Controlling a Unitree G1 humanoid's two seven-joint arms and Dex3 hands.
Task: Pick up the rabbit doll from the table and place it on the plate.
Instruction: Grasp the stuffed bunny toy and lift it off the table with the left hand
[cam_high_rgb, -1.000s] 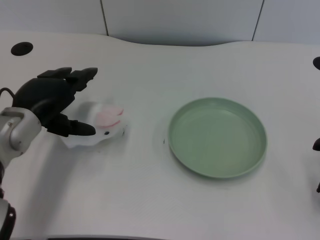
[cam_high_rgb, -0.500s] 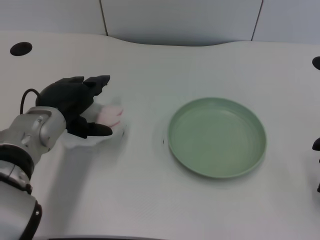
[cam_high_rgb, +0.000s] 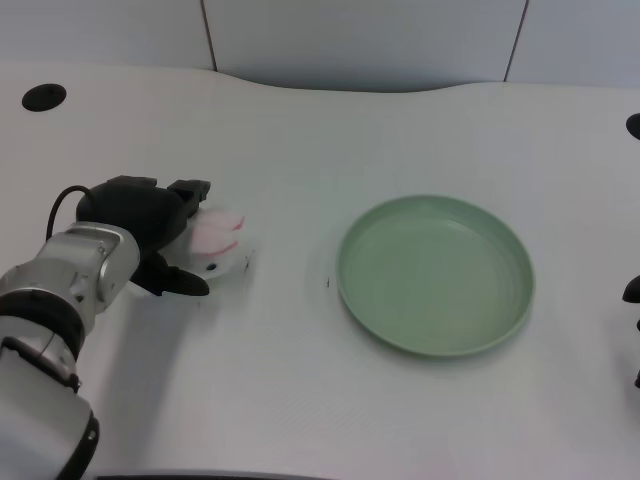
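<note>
White and pink, the doll (cam_high_rgb: 218, 246) lies on the table (cam_high_rgb: 300, 380) at the left of the scene, well apart from the green plate (cam_high_rgb: 434, 274) on the right. A second ago the left hand (cam_high_rgb: 150, 228) hung spread above and to the left of the doll, fingers reaching past its far side and thumb low on the near side. Since then the hand has dropped: fingers now reach over the doll's far left edge, thumb lies along its near edge, and much of the white body that showed before is hidden under the palm. The doll itself sits about where it did, its pink ears pointing right.

That reads as a hand lowering to grasp. The hand is at the doll, though whether it has a firm hold I cannot tell, since the doll rests on the table and has not been lifted. The plate holds nothing, so lifting and carrying rightward remain.
</note>
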